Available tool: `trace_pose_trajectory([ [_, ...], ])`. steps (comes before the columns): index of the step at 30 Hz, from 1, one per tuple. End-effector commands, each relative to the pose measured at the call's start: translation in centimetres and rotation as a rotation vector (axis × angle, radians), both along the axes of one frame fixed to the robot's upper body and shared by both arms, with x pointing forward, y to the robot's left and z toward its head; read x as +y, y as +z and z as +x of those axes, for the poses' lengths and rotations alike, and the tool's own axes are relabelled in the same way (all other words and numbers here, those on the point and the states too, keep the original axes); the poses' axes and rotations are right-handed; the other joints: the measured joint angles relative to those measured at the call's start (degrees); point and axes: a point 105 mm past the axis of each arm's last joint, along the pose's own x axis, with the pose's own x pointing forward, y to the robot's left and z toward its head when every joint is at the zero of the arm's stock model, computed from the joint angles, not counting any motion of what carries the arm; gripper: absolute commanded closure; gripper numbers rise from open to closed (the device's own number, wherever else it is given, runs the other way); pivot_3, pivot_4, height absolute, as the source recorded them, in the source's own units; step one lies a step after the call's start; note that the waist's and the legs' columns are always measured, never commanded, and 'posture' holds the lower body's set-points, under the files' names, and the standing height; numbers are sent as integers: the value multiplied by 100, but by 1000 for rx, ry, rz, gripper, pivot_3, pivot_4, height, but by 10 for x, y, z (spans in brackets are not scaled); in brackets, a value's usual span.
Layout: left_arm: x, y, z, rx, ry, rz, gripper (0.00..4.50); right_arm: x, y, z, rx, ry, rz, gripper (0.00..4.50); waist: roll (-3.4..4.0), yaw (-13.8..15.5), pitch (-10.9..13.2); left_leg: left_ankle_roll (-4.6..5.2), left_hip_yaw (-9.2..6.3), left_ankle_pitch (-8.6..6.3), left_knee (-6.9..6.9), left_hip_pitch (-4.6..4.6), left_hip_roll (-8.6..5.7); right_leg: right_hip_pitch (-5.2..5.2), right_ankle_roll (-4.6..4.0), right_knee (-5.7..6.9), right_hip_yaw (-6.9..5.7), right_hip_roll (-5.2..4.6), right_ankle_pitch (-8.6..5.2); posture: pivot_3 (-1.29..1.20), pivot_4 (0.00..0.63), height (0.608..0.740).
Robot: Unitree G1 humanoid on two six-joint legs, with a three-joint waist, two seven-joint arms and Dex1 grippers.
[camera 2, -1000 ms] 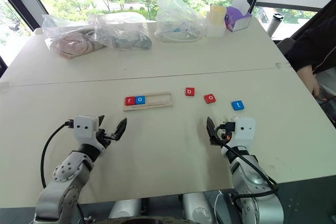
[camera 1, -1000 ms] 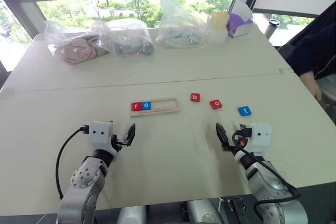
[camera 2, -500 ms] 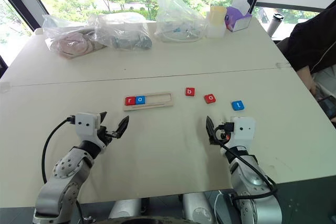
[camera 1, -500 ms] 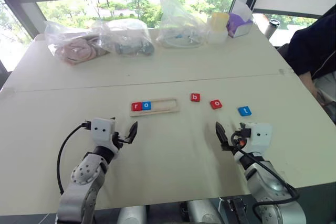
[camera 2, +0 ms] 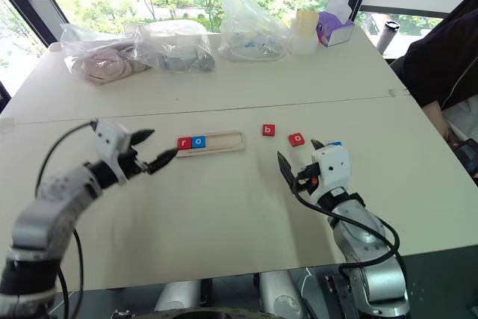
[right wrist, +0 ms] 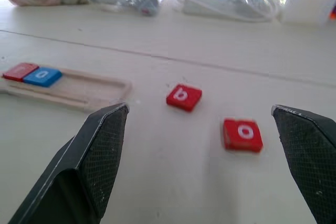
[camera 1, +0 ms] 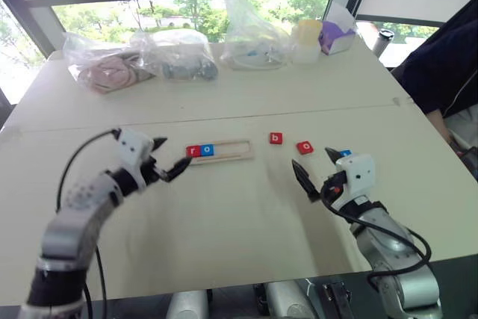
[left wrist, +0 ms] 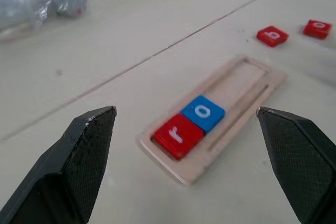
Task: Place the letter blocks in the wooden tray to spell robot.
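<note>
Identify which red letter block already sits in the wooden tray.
The red r block, at the wooden tray's end beside the blue o block. The red b block and red o block lie on the table outside it.

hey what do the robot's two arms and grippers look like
Both arms are silver-grey metal with rounded joints. Each ends in a white boxy wrist block carrying a gripper of two black pointed fingers with cross-hatched pads: the left gripper and the right gripper. A black cable loops along each arm.
</note>
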Motion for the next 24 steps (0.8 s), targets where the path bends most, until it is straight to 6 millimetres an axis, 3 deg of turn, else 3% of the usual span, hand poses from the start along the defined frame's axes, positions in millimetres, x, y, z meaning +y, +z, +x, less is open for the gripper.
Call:
trace_pose_trajectory([
  [1,8,9,21,13,-215,95,0,-6,16,8,-64,-5,-2,68,-6,35,5,0,0,0,0,0,0,1,5,2,1,0,-3,0,150,740],
  [4,13,2,35,88,-378,195,0,-7,21,9,-83,-16,-6,68,-9,16,5,0,-1,0,3,-10,-3,-7,4,0,-3,3,-2,0,150,740],
  [12,-12,-12,51,165,-614,337,0,3,13,-15,-70,-40,-21,68,-13,-5,5,25,-1,-14,8,-39,-10,-22,24,2,2,-1,10,0,150,740],
  [15,-15,-21,51,185,-645,402,0,3,12,-20,-67,-62,-23,68,-16,-6,5,25,-4,-14,16,-57,-10,-40,26,11,1,0,12,0,150,740],
  [24,-19,-20,62,137,-588,457,0,2,13,-27,-60,-103,-22,68,-18,2,5,24,-9,-13,37,-61,-12,-39,26,25,2,0,12,0,150,740],
])
